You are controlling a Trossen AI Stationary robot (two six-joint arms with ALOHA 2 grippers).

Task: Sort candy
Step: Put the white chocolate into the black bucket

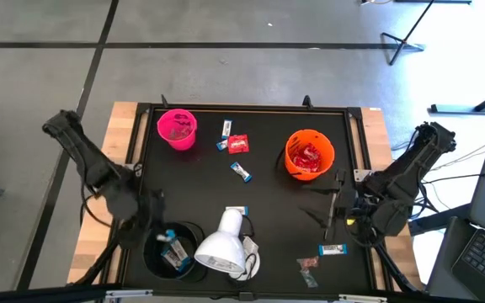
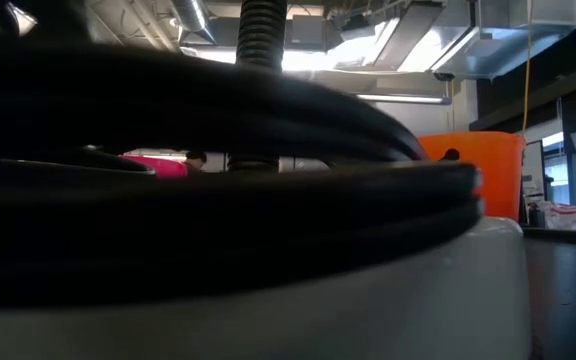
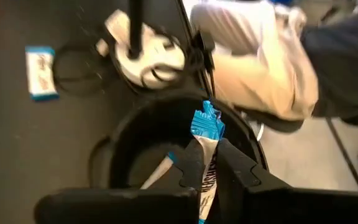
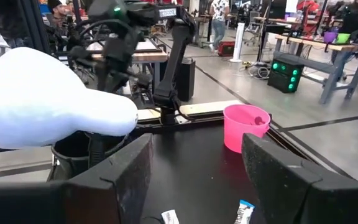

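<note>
Nearest to us, at the front left of the bench (image 1: 259, 210), our left pincer (image 3: 209, 167) hangs over the black cup (image 1: 175, 251), clenched on a slim white-and-blue bar (image 3: 207, 134) whose blue crimped end sticks up between the fingers. The left wrist view shows the bar right above the cup's mouth, with at least one more pale wrapper lying inside. We judge the step in hand to be the drop of this bar into the black cup; the next move calls only for the fingers to part while the bar is inside the rim, then a lift clear of the white lamp head (image 1: 221, 248) that stands just beside the cup.

At the front right, our right pincer (image 4: 194, 168) hovers low with its fingers spread wide and nothing between them. Just beside it lies another white-and-blue bar (image 1: 333, 249), and near that a small pinkish piece (image 1: 309, 264); either looks to us a fair next pick, needing a short descent and a square approach across the wrapper.

Farther out, mid-bench, a bar (image 1: 242, 172) lies alone, and beyond it a red crinkly packet (image 1: 238, 145) rests close to a further bar (image 1: 226, 128). At the far side, the orange cup (image 1: 310, 155) holds red packets and the pink cup (image 1: 177, 129) holds what seem small pinkish pieces. We judge the sort partly done.
</note>
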